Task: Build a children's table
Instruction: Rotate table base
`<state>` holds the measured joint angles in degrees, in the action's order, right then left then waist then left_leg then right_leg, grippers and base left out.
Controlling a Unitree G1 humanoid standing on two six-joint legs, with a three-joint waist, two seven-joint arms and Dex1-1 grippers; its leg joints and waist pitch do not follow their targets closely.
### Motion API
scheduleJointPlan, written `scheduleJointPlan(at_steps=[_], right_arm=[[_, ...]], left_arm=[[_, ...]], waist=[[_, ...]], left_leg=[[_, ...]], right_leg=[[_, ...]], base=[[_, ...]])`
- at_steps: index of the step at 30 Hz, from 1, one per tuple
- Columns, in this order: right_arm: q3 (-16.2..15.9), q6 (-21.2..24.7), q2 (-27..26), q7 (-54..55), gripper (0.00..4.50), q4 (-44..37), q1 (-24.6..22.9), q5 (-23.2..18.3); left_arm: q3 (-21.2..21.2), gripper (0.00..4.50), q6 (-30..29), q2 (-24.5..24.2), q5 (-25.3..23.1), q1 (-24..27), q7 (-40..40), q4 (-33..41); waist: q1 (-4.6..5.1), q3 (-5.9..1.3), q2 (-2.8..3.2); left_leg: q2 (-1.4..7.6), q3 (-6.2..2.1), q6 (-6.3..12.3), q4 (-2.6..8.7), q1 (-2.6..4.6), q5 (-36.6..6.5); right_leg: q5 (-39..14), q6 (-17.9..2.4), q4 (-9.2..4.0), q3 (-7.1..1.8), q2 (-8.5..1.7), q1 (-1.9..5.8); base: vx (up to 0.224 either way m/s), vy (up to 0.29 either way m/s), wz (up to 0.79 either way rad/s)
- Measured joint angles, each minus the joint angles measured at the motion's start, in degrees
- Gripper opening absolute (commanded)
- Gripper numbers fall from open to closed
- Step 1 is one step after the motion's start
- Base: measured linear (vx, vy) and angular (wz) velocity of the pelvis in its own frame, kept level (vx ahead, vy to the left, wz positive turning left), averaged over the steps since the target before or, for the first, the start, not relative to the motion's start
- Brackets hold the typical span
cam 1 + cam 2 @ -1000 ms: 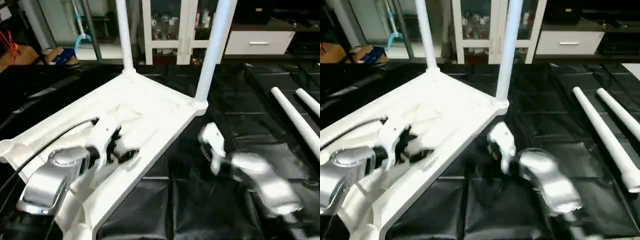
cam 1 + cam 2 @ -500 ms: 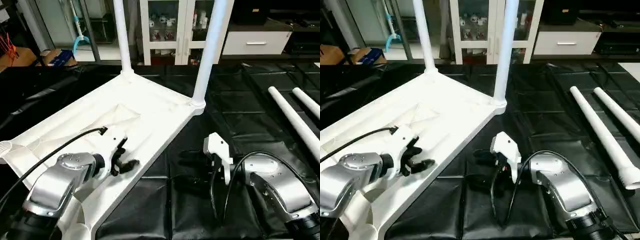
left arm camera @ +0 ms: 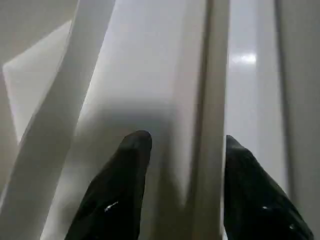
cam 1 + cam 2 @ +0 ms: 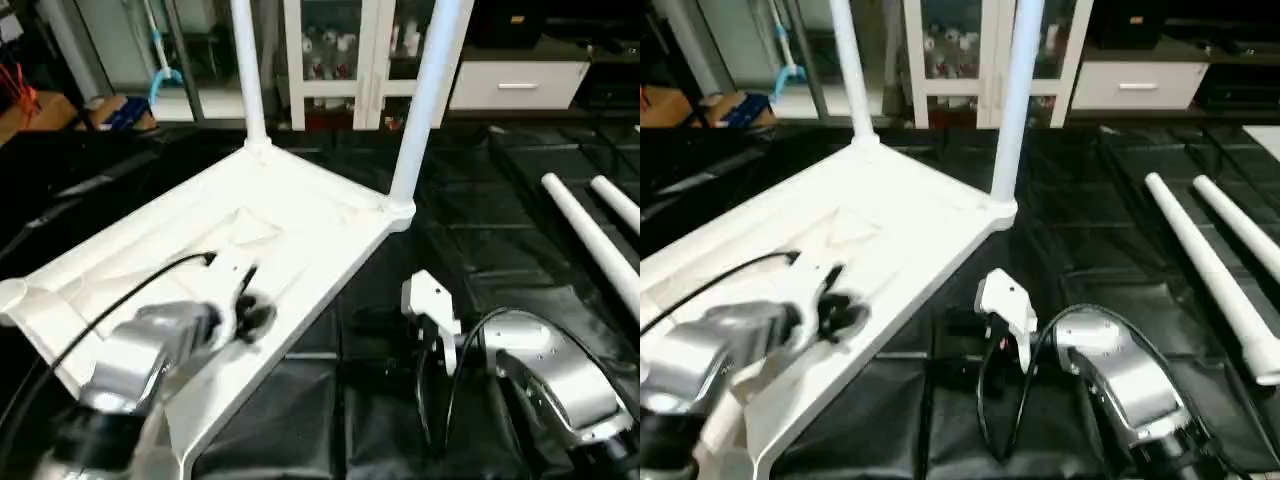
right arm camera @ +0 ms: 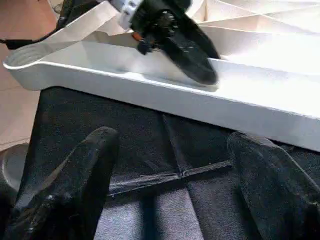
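Over the upturned table top: left pincer straddling a rib, right pincer waiting beside the edge.

Left gripper [image 3: 182, 175] sits low on the white plastic rectangular table top [image 4: 300, 215], which lies underside-up on the black quilted floor mat [image 4: 1100, 250]; its two black fingers [image 3: 117, 187] stand parted either side of a raised white rib [image 3: 212, 125], not visibly touching, likely placed to pinch it and steady or shift the top. Right gripper [image 5: 170, 185] hovers with fingers spread wide over the mat, just beside the top's near edge, holding nothing. Two long tapered white legs [image 4: 425, 100] already stand in the far corner sockets; two loose white legs [image 4: 1205, 270] lie side by side on the mat. Upright legs' ends are cut off by the frame; the left forearm is blurred; near sockets are hard to make out.
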<state>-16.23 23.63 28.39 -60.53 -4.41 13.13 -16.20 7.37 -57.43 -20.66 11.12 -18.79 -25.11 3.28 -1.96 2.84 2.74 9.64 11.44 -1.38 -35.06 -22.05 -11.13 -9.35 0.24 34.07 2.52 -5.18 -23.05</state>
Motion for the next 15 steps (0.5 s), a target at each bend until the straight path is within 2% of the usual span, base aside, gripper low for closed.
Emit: scheduleJointPlan(at_steps=[5, 11, 15], right_arm=[[-0.01, -0.02, 0.05, 0.15, 3.77, -0.01, -0.2, 0.31], [-0.22, -0.12, 0.1, 0.64, 3.77, -0.1, -0.72, 0.77], [-0.28, -0.3, 0.24, 0.91, 3.77, -0.11, -1.34, 1.02]], left_arm=[[-0.37, 1.42, 0.79, 2.0, -0.05, -2.06, 1.31, -3.41], [-0.82, 1.0, 5.52, 6.76, -0.76, -7.76, 4.61, -12.67], [-3.57, 0.65, 10.6, 10.93, -1.19, -13.43, 8.6, -21.33]], waist=[[0.16, 0.02, 0.12], [0.11, 0.11, 0.37], [0.27, 0.09, 0.41]], left_leg=[[0.0, -0.05, 0.0, 0.0, 0.01, 0.0], [-0.02, -0.05, 0.0, 0.0, -0.03, 0.0], [-0.03, -0.1, 0.0, -0.01, -0.06, 0.0]], right_leg=[[-0.14, 0.24, -0.01, 0.05, 0.0, 0.0], [-0.16, 0.28, -0.11, 0.05, -0.01, 0.02], [-0.17, 0.29, -0.33, 0.11, -0.02, 0.02]], base=[[0.0, 0.0, 0.0], [0.0, 0.0, 0.0], [0.0, 0.0, 0.0]])
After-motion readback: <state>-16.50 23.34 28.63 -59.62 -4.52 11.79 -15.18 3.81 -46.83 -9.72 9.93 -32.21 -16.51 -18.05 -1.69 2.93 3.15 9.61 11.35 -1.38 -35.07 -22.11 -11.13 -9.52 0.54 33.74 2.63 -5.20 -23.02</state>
